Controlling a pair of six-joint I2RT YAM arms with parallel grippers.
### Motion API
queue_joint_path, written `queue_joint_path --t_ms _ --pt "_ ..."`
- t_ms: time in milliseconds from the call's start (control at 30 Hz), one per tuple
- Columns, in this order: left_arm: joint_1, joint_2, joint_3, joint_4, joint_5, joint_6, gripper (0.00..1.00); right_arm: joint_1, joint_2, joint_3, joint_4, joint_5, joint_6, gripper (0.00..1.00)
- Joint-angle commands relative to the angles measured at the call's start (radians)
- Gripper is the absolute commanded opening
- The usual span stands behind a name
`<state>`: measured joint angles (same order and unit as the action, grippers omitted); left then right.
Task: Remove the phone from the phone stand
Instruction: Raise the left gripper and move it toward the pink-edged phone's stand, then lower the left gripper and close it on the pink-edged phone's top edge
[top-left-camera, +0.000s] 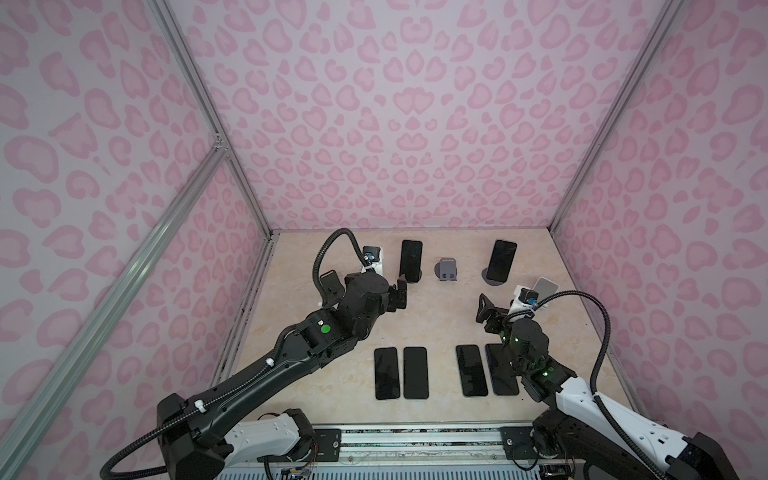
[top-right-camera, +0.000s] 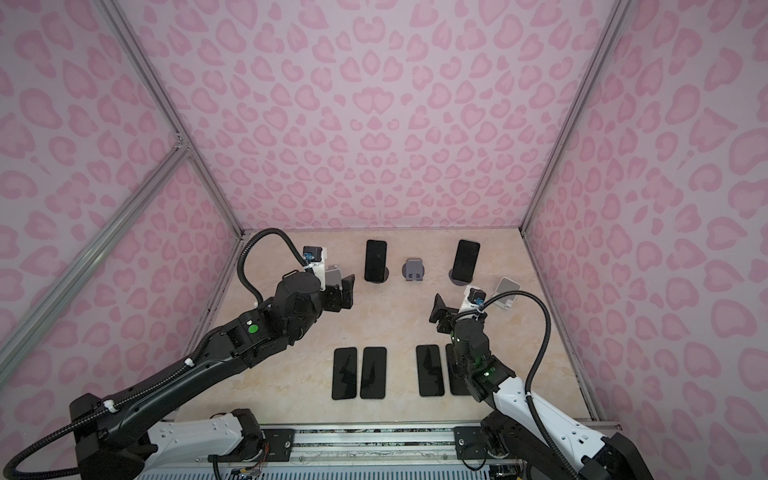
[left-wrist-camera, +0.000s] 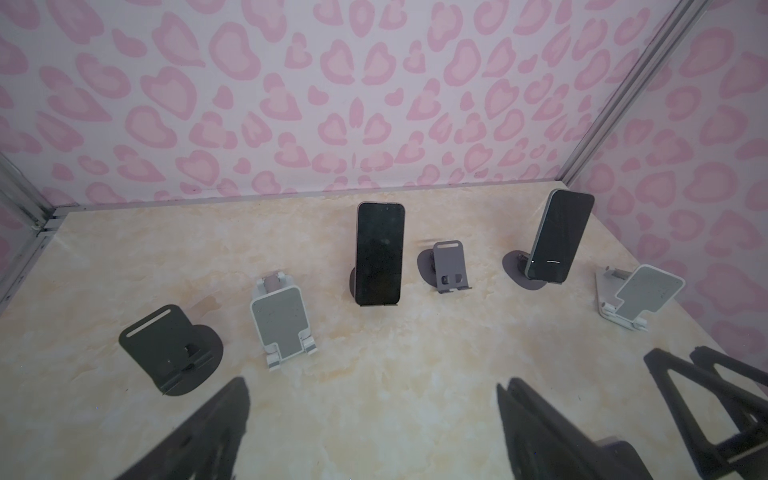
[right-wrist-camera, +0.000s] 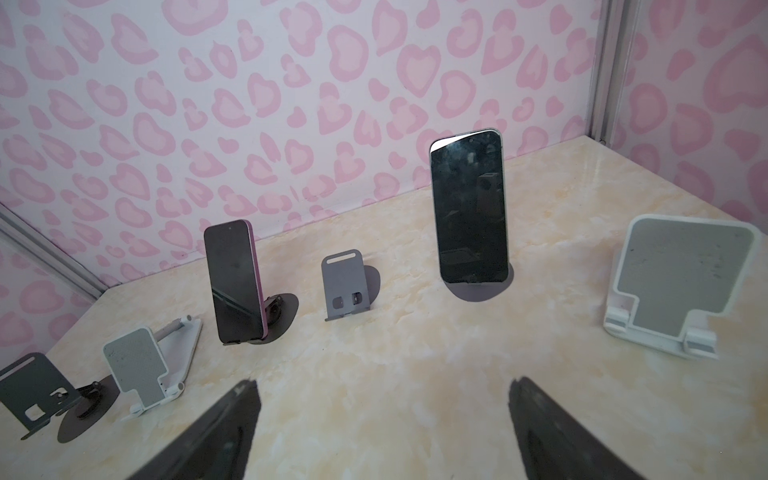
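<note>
Pink heart-print walls (top-left-camera: 395, 124), glossy marbled tabletop (top-left-camera: 436, 324); slim glassy left phone (top-left-camera: 411, 259) and right phone (top-left-camera: 501, 259) lean on disc-based stands (top-left-camera: 493, 283); left gripper (left-wrist-camera: 372, 386) and right gripper (right-wrist-camera: 382, 382) fingers spread, empty.

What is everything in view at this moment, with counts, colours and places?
phones on stands: two, dark screens, upright in the back row
occupied stands: two, dark grey round bases, under those phones
small grey stand: one, grey, empty, between the two upright phones
white stands: two, white with grey pads, empty, just outside each upright phone
dark stand: one, dark grey, empty, left end of the row
flat phones: four, black, two pairs near the front; the rightmost is partly under the right arm
table: one, cream marble
walls: three, pink spotted print
left gripper: one, black, open, empty
right gripper: one, black, open, empty
</note>
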<state>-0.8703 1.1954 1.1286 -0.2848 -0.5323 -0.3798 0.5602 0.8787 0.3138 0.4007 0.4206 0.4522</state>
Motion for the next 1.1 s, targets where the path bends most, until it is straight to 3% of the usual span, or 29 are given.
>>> queue_joint_path --t_ms 0,600,1067 --pt "0.009 0.059 0.053 0.069 0.017 0.025 0.97 0.0 0.013 -0.003 0.032 0.02 0.01 0.95" --pt "0.048 0.305 0.204 0.122 -0.025 0.043 0.97 0.0 -0.081 -0.023 0.012 0.05 0.01 0.95" --pt "0.162 0.618 0.501 0.078 0.144 0.075 0.97 0.001 -0.112 -0.017 -0.013 0.039 -0.01 0.97"
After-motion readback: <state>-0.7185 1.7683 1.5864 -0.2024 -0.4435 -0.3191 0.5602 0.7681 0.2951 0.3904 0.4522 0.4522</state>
